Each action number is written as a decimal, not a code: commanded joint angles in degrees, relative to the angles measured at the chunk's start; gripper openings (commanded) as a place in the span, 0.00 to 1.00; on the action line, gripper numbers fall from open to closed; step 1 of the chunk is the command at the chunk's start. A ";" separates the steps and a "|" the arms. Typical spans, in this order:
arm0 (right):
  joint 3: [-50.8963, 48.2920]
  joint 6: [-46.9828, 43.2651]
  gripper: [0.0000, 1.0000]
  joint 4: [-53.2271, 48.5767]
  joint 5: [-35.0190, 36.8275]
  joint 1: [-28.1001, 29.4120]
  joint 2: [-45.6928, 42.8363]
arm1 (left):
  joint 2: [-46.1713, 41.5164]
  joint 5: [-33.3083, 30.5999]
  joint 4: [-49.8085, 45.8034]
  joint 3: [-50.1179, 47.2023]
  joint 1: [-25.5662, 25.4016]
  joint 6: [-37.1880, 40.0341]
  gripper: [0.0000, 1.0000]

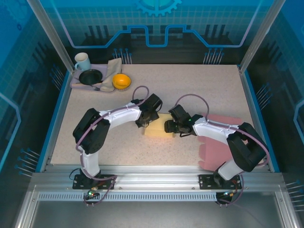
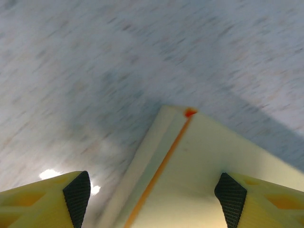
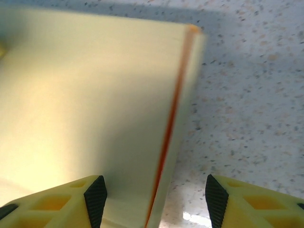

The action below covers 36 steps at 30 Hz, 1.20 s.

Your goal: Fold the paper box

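The paper box (image 1: pixel 158 129) is a pale yellow piece lying on the table between my two arms. My left gripper (image 1: pixel 144 124) hovers over its left edge, jaws open; in the left wrist view the box (image 2: pixel 209 166) shows a corner and an orange crease line between the black pads (image 2: pixel 77 194). My right gripper (image 1: pixel 170 127) hangs over the box's right edge, also open. In the right wrist view the box (image 3: pixel 85 109) has a raised side flap with an orange fold, standing between the pads (image 3: pixel 96 199) without touching either.
A pink sheet (image 1: pixel 216 142) lies under my right arm at the right of the table. At the back left a tray (image 1: pixel 76 83) holds a mug (image 1: pixel 82 61), a black dish (image 1: pixel 90 76), a cloth (image 1: pixel 110 72) and an orange bowl (image 1: pixel 121 81).
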 commanded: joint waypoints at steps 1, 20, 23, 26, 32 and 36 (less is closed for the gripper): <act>1.36 -1.50 0.61 -3.69 -2.74 -1.07 -0.98 | 4.53 1.69 2.28 4.66 0.97 11.07 0.75; 3.53 -0.68 0.59 0.00 -7.19 -7.24 4.46 | -0.79 20.54 -14.60 15.13 11.98 13.63 0.99; 2.84 -0.66 0.59 0.15 -6.92 -7.32 3.86 | -0.15 23.71 -19.73 16.47 12.11 11.26 0.99; 2.84 -0.93 0.59 0.10 -6.94 -7.67 3.84 | -0.48 28.06 -16.70 13.54 11.47 9.07 0.99; 1.28 -0.72 0.60 0.62 -7.30 -8.03 3.66 | 0.91 29.67 -11.71 11.28 10.05 11.32 0.99; 0.78 -0.85 0.60 0.72 -7.36 -8.03 3.25 | 2.39 26.18 -12.97 11.45 9.69 13.40 0.99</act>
